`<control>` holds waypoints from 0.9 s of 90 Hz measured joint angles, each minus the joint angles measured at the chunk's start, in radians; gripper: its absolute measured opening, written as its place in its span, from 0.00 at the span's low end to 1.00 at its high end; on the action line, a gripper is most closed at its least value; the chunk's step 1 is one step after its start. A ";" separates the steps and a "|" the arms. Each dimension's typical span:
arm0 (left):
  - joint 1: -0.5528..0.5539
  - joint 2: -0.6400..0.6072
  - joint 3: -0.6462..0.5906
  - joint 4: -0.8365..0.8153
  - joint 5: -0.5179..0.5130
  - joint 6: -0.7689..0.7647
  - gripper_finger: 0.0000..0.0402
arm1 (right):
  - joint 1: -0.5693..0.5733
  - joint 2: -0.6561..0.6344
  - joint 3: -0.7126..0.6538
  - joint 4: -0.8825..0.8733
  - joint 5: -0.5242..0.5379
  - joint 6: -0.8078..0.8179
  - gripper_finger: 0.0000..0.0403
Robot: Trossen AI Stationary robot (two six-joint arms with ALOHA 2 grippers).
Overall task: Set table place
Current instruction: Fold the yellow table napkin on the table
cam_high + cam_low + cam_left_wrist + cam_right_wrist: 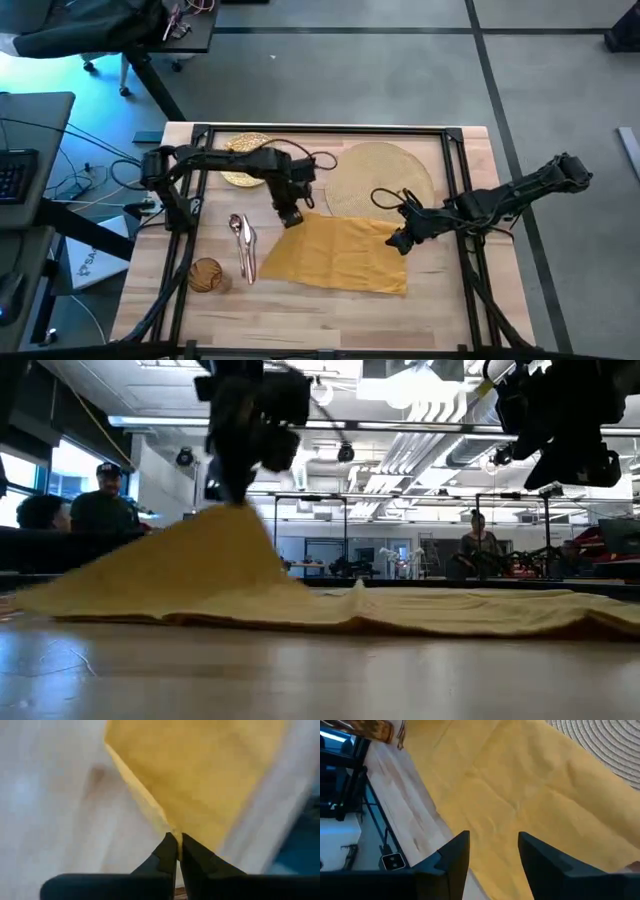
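While the left hand (291, 217) pinches the napkin's (335, 255) corner, the right hand (400, 240) hovers spread.

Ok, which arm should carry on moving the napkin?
Left. The left gripper already has its jaws shut on a corner of the napkin, lifting it. The right gripper hangs open above the far edge.

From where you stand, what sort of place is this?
Probably a robotics lab or open workshop. A wooden table carries two robot arms handling a yellow napkin, exposed ducts and lights run across the ceiling, and people sit at workstations behind.
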 joint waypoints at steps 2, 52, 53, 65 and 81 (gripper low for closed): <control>0.000 0.000 0.015 0.011 -0.002 -0.020 0.00 | 0.000 0.000 0.000 0.000 0.000 0.000 0.38; -0.091 0.144 0.057 0.701 -0.062 -0.444 0.00 | 0.001 0.000 0.000 -0.023 -0.098 0.000 0.38; -0.094 0.151 0.057 0.709 -0.066 -0.447 0.00 | 0.001 0.000 0.000 -0.025 -0.100 0.000 0.38; -0.119 0.216 0.055 0.755 -0.069 -0.487 0.00 | 0.001 0.000 0.000 -0.030 -0.127 0.010 0.38; -0.131 0.195 0.055 0.730 -0.023 -0.475 0.00 | 0.001 0.000 0.000 -0.029 -0.147 0.011 0.38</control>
